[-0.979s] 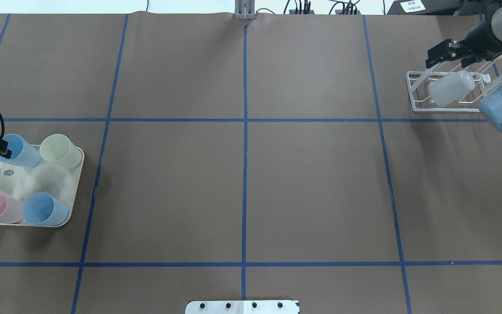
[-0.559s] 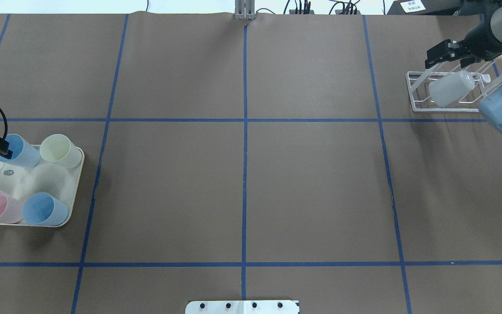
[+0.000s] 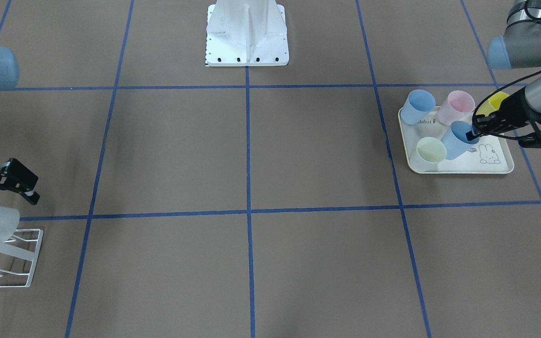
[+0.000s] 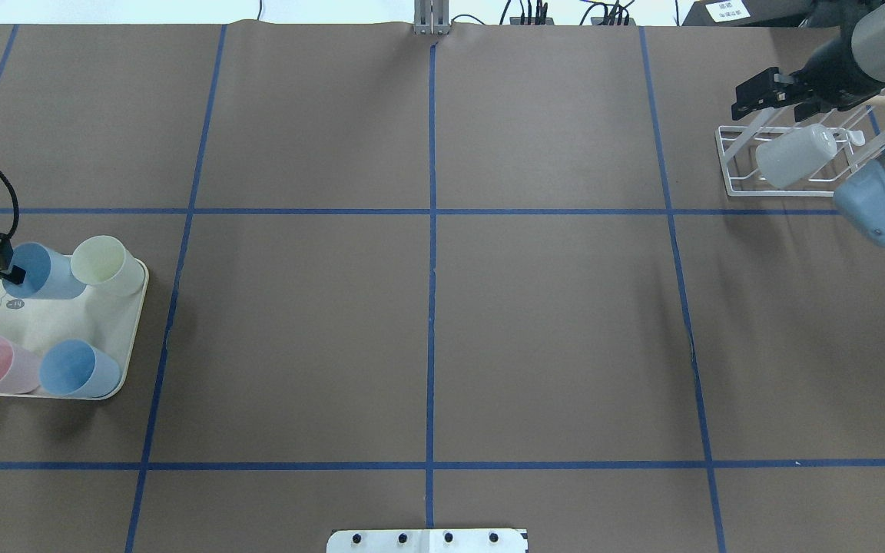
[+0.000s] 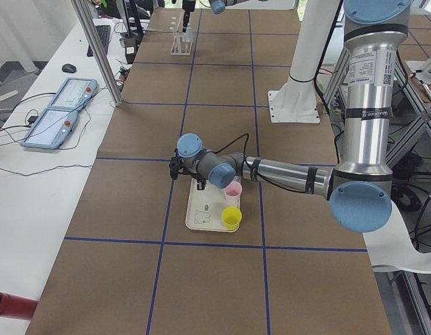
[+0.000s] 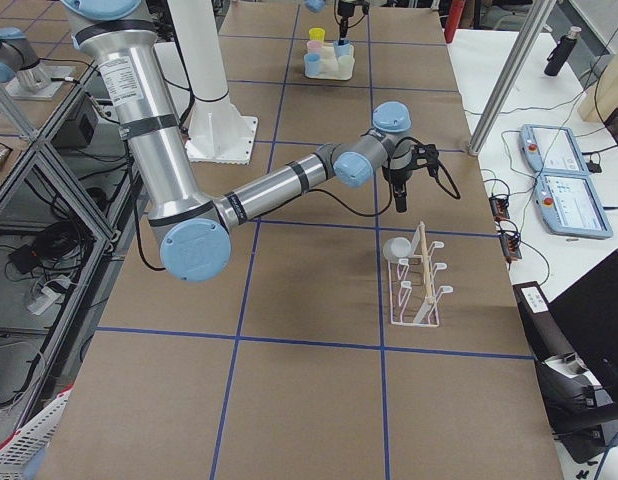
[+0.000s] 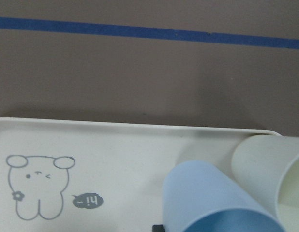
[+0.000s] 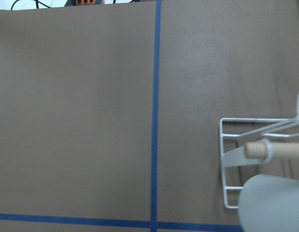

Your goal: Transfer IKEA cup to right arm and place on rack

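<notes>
The left arm is reaching low over the tray (image 4: 66, 316) at the left end of the surface, with its forearm slanting down to it. The left tool (image 4: 11, 270) is pinching the rim of the blue cup (image 4: 49, 270), one finger inside the mouth. The cup is tilting over the tray toward the pale green cup (image 4: 111, 266) just beside it. At the other end the right arm is stretching out above the rack (image 4: 736, 165), where a white cup (image 4: 792, 157) is hanging on a peg. The right tool (image 4: 746, 92) is standing spread and empty, near the rack's far corner.
</notes>
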Available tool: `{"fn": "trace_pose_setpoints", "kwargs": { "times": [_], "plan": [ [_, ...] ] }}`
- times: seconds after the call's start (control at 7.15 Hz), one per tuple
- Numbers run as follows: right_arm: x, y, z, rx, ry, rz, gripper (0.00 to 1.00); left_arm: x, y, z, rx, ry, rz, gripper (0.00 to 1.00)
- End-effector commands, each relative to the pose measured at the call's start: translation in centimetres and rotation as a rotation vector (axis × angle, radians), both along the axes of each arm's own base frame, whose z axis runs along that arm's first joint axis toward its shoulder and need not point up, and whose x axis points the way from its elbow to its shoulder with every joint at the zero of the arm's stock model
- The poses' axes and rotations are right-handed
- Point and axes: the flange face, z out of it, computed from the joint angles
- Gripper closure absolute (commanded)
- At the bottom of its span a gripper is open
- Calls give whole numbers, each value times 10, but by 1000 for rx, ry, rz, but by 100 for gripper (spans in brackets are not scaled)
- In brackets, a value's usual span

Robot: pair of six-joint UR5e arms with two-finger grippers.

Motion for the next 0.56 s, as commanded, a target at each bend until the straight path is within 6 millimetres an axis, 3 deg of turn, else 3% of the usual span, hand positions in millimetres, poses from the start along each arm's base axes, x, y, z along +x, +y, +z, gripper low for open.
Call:
{"fn": "trace_pose_setpoints", "kwargs": {
  "times": [0.0, 0.14, 0.28, 0.42],
  "plan": [
    [-68, 46, -55, -42, -78, 51, 2, -33, -25, -39, -7, 44, -107, 100],
    [-103, 62, -82, -63, -120, 62, 2, -31, -37, -68, -20, 69, -145, 100],
    [-133, 82, -107, -77, -158, 63, 2, -16, -57, -122, -96, 120, -218, 100],
    [-152, 99, -135, -85, -206, 65, 2, 7, -53, -155, -132, 161, -224, 100]
  ]
}}
